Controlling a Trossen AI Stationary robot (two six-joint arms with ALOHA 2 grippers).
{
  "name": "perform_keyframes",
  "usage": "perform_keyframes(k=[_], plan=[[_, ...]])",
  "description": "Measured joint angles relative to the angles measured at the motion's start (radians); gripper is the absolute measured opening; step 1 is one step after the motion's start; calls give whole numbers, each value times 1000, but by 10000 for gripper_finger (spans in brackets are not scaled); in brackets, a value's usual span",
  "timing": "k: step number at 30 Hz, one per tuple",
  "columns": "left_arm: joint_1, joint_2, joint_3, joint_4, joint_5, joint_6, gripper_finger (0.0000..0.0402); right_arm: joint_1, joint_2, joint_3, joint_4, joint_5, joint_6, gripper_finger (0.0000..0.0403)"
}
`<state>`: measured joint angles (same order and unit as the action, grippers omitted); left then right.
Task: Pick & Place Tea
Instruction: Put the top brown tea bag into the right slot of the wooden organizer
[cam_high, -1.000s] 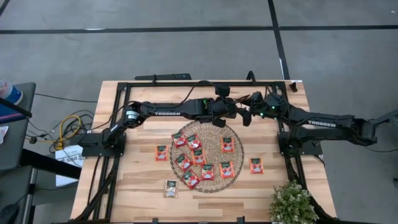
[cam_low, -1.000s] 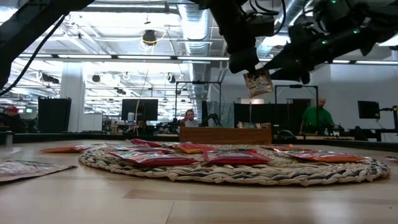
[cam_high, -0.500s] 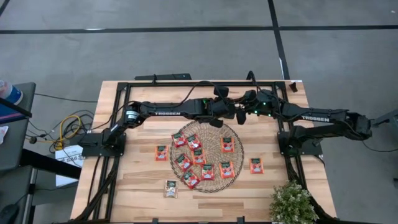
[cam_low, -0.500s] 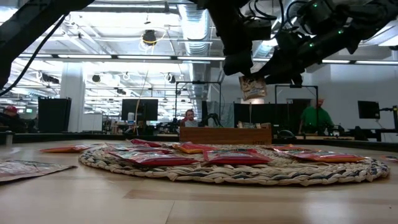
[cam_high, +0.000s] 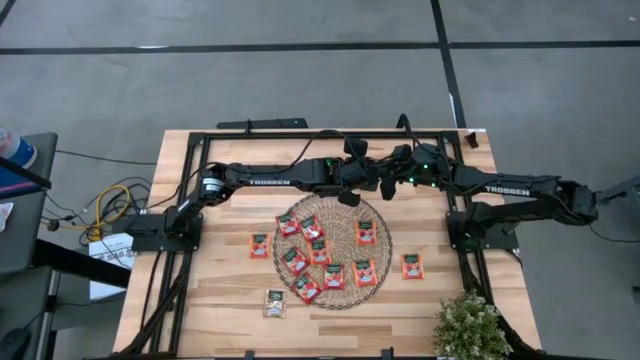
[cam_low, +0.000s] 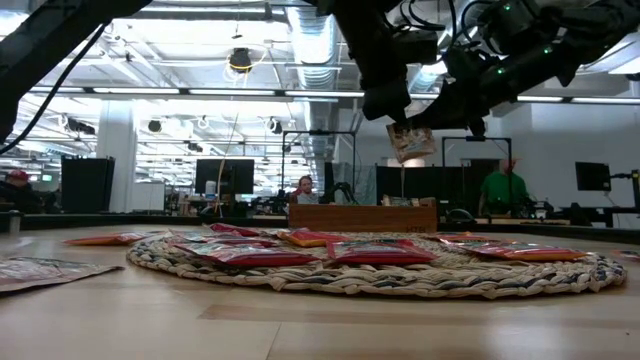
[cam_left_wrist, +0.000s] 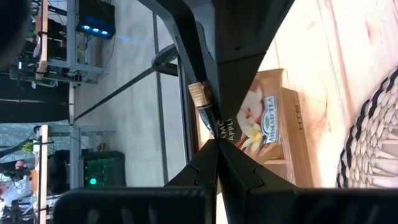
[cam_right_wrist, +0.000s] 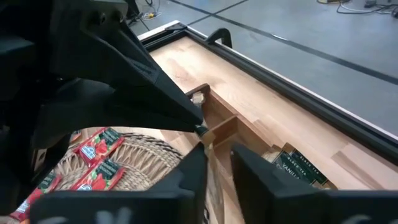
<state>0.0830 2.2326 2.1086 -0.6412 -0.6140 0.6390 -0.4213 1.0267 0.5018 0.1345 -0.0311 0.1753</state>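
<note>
My left gripper (cam_left_wrist: 217, 146) is shut on a pale tea sachet (cam_low: 410, 143), which hangs in the air over the table's far middle, above the brown wooden tray (cam_low: 362, 217). My right gripper (cam_right_wrist: 219, 165) meets it from the table's right. Its fingers stand close on either side of the sachet's thin edge (cam_right_wrist: 208, 155), with a narrow gap showing between them. Several red-orange sachets (cam_high: 320, 250) lie flat on the round woven mat (cam_high: 380, 262). My left gripper pinches the sachet's upper edge (cam_left_wrist: 212, 129) between its two fingertips, coming slanting down from the table's left. The sachet hangs below the fingers, tilted a little and clear of the tray and mat. My right gripper: I cannot tell whether its fingers touch the sachet.
Loose sachets lie on the bare wood: red ones left (cam_high: 260, 245) and right (cam_high: 412, 265) of the mat, a pale one near the front (cam_high: 274, 303). A tray compartment holds a tea packet (cam_left_wrist: 267, 118). A small plant (cam_high: 470, 325) stands at the near right corner.
My right gripper has moved toward the table's left, up to my left gripper and the hanging sachet, then stopped there. The sachet has stayed hanging from my left gripper.
</note>
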Motion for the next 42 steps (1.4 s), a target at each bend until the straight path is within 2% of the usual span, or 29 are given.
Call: perform_keyframes(k=[4, 16, 42], plan=[[0, 0, 0, 0, -1, -1, 0, 2, 0, 0, 1, -4, 1, 6], [-1, 2, 0, 40, -74, -1, 0, 2, 0, 0, 7, 3, 34, 0], [1, 3, 0, 47, -77, -137, 0, 0, 0, 0, -2, 43, 90, 0]])
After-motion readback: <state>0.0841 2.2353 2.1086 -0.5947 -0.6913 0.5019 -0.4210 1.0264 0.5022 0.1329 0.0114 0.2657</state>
